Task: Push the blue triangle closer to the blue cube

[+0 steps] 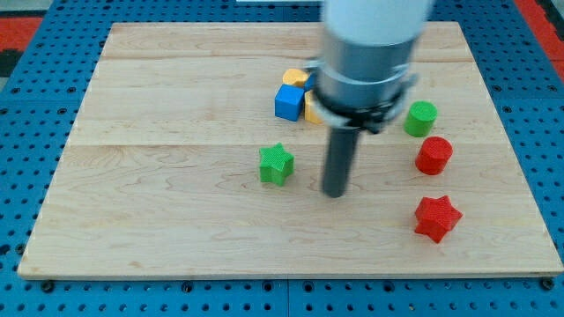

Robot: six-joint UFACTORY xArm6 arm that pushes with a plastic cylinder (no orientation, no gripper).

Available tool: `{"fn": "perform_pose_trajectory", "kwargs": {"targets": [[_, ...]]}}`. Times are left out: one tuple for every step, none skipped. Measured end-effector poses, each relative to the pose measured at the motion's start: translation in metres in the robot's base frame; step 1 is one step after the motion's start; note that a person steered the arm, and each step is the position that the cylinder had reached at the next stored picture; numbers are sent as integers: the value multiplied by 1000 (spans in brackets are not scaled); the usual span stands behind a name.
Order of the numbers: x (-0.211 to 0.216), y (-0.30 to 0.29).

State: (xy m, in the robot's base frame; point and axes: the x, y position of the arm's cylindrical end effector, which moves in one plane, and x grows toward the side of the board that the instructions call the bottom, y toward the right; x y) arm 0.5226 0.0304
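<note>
Blue cube [288, 102]: a solid bright blue block, upper middle of the frame, resting flat on the wooden board [159, 211]; its top face and front face both show, and it touches the yellow pieces beside it

Blue triangle: cannot be made out from here; the arm's grey body covers the spot just to the view's right of the blue cube, so whether it lies there I cannot tell

Yellow blocks: one [296, 77] just above the blue cube, another [311, 109] at its right side, half hidden by the arm; their shapes are not clear

Arm: a wide grey cylinder [370, 53] comes down from the top of the frame, blurred, ending in a dark collar and the dark rod

My tip [334, 194]: on the board in the middle of the frame, touching no block; no jaws here, only a plain rod holding nothing

Tip and blocks: the green star [276, 164] is near, to the view's left; the blue cube is well above and left

Right side: green cylinder [420, 118] uppermost, red cylinder [434, 155] just below it, red star [437, 217] lowest, all apart from the tip
</note>
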Motion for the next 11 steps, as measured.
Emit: {"fn": "perform_pose_trajectory", "kwargs": {"targets": [[13, -38], [-25, -43], [-70, 0], [-67, 57], [-67, 88], [-82, 111], [-90, 144], [-95, 144], [-81, 142], [-67, 135], [-76, 86]]}}
